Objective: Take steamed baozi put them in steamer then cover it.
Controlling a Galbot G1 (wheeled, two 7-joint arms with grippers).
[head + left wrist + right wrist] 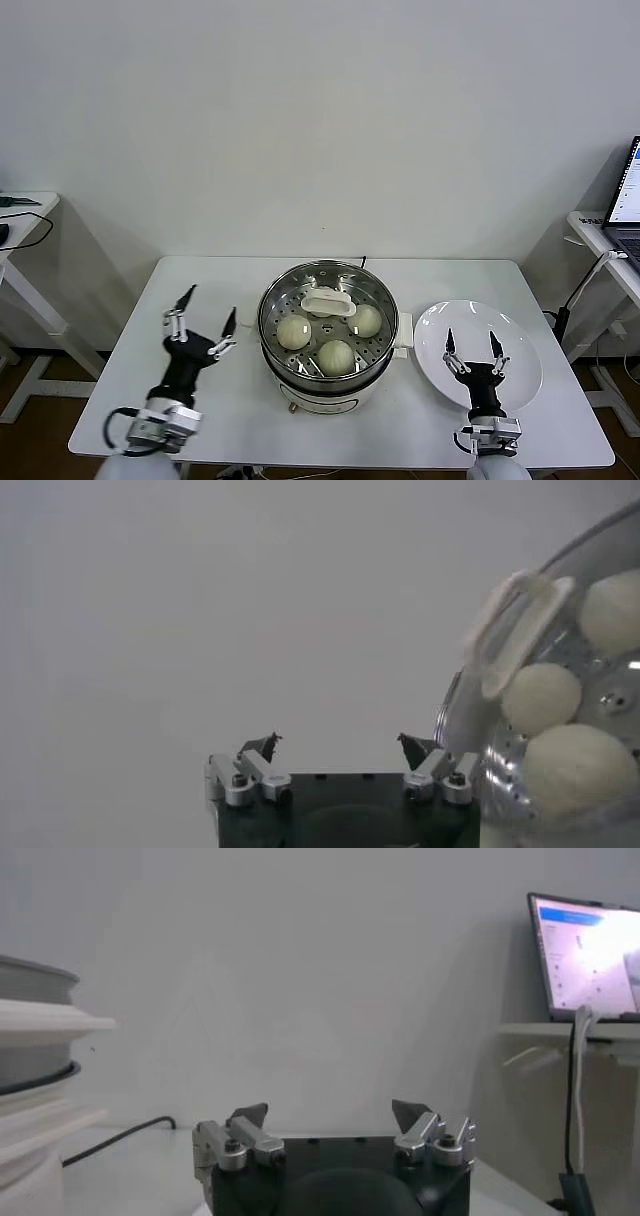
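The steel steamer (pixel 300 385) stands mid-table with the glass cover (pixel 328 303) resting on it, cream handle up. Three steamed baozi show through the glass (pixel 293 332) (pixel 336 355) (pixel 366 320). My left gripper (pixel 210 305) hovers open and empty to the left of the pot. In the left wrist view the gripper (pixel 338 742) is open beside the cover's handle (pixel 515 630) and a baozi (pixel 541 697). My right gripper (pixel 470 340) is open and empty above the white plate (pixel 520 350). The right wrist view shows that gripper (pixel 330 1113) and the steamer's side (pixel 30 998).
The white plate holds nothing. A dark cable (pixel 120 1136) runs from behind the pot. Side tables stand at far left (pixel 25 215) and far right, the right one carrying a laptop (pixel 625 195).
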